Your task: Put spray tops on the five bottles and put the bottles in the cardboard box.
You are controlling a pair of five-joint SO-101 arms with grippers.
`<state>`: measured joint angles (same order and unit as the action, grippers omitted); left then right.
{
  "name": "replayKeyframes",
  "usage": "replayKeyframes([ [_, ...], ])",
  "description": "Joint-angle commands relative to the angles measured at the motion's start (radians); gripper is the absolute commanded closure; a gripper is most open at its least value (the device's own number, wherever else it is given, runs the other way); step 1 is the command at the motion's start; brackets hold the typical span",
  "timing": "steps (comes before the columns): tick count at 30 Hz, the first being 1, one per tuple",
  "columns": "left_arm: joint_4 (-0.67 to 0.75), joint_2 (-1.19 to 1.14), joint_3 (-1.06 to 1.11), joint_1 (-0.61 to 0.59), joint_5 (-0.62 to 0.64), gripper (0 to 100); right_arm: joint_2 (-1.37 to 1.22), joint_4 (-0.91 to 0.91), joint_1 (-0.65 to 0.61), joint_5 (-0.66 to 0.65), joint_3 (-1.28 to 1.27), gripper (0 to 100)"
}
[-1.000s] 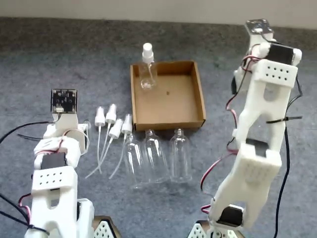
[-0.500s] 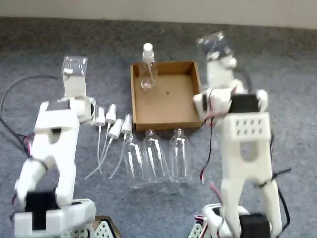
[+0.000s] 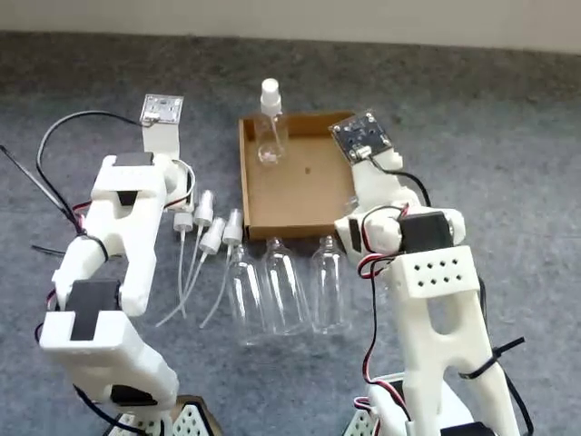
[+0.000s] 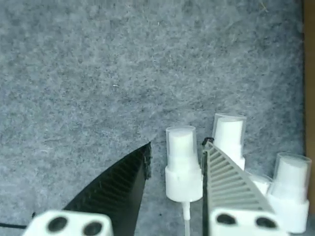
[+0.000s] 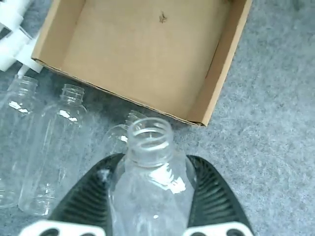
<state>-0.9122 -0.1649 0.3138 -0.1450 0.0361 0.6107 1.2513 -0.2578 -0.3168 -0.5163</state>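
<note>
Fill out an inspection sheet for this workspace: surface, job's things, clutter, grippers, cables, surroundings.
Surface: grey felt mat.
Job's things: cardboard box open, one capped bottle at its far left corner; three uncapped bottles lying side by side before the box; four spray tops loose left of them.
Clutter: nothing seen.
Grippers: left gripper open around one spray top; right gripper shut on a fourth bottle, uncapped.
Cables: black cable looping off the left arm; red and white wires on the right arm.
Surroundings: pale wall strip beyond the mat.
</note>
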Motion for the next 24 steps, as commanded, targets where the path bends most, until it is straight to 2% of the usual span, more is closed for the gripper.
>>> replayKeyframes([
  [1,-0.005,-0.022,-0.050,0.013,0.009,84,0.031,-0.022,-0.008,0.006,0.007,99.5],
  [9,-0.003,-0.101,-0.059,0.012,0.002,87,0.031,-0.024,-0.008,0.008,0.005,99.5],
  [12,-0.006,-0.099,-0.059,0.010,0.002,92,0.031,-0.024,-0.010,0.006,-0.015,99.5],
  [17,-0.006,-0.097,-0.114,-0.028,0.006,95,0.031,-0.041,-0.084,0.006,-0.016,99.5],
  [20,-0.071,-0.084,-0.200,-0.065,0.006,95,0.035,-0.189,-0.127,0.015,-0.024,99.5],
  [24,-0.170,0.001,-0.318,-0.111,0.006,95,0.088,-0.423,-0.133,0.104,-0.140,99.5],
])
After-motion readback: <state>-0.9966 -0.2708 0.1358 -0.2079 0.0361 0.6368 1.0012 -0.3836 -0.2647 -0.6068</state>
